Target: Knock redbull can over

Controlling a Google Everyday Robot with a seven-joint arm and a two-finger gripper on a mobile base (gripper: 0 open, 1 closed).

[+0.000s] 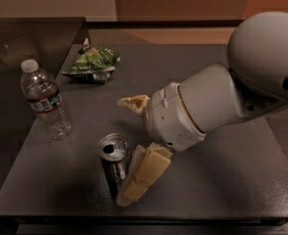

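Note:
The redbull can (113,166) stands upright near the front edge of the dark table (217,185), its silver top with the pull-tab hole showing. My gripper (125,151) reaches in from the right on a large white arm and is open. Its near cream finger (145,174) lies against the can's right side. Its far finger (132,103) points left, behind the can and apart from it.
A clear plastic water bottle (45,100) with a white cap stands at the left of the table. A green snack bag (91,63) lies at the back left. The table's front edge runs just below the can.

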